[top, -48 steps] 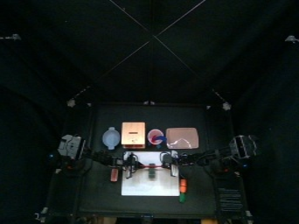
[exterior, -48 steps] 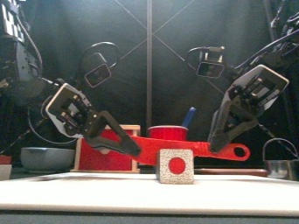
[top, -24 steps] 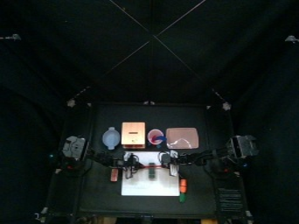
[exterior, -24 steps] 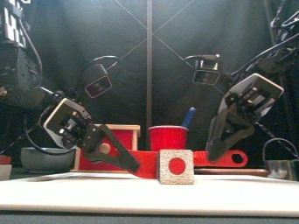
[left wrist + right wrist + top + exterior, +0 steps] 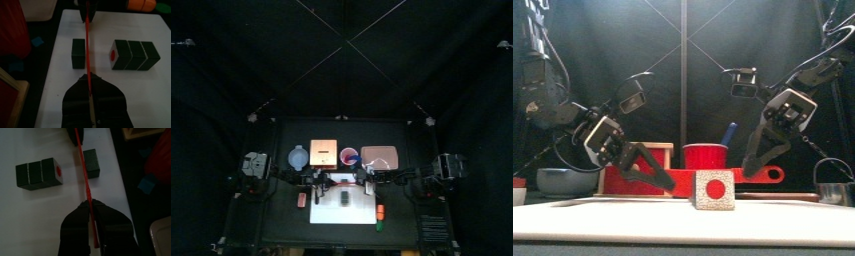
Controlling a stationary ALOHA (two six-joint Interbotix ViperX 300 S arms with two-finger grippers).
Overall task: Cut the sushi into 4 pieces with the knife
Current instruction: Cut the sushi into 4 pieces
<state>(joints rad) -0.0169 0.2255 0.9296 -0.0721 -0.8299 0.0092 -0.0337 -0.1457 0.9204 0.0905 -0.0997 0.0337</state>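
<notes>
While clamped on the knife (image 5: 87,35) from both ends — left gripper (image 5: 90,82), right gripper (image 5: 89,208) — could tilt it if lowered unevenly, perhaps shoving the sushi (image 5: 135,55) sideways.

We see the black table (image 5: 305,132) bearing a white cutting board (image 5: 329,212) at its front middle. Behind the board stand, left to right, a blue-grey bowl (image 5: 298,156), a wooden box (image 5: 325,154), a red cup (image 5: 349,156) and a pink tray (image 5: 380,157). Just off the board's right edge lie an orange toy (image 5: 381,211) and a green toy (image 5: 381,224), too small for us to name, and at the table's far right stands what may be the metal cutter (image 5: 834,186).
</notes>
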